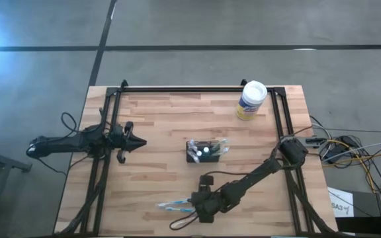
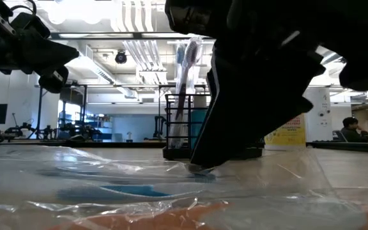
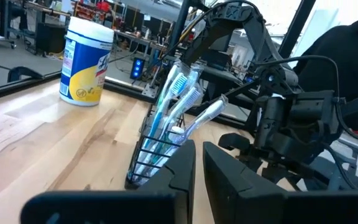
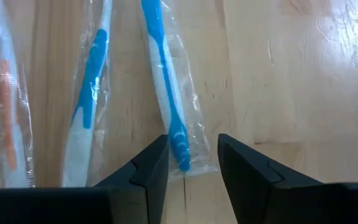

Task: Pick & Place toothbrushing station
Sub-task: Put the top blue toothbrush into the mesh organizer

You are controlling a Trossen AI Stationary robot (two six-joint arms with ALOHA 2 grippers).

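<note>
Black wire toothbrushing station (image 1: 206, 151) stands mid-table, just beyond the right gripper (image 4: 192, 163), whose spread fingers straddle a blue-and-white plastic-wrapped toothbrush (image 4: 165, 87) near the front edge.

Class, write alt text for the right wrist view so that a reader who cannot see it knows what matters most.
The right pincer, fingers open, straddles the end of a blue-and-white wrapped toothbrush lying on the wooden table. Beside it lie a second blue-and-white wrapped toothbrush and an orange-and-white wrapped one, all roughly parallel.
</note>
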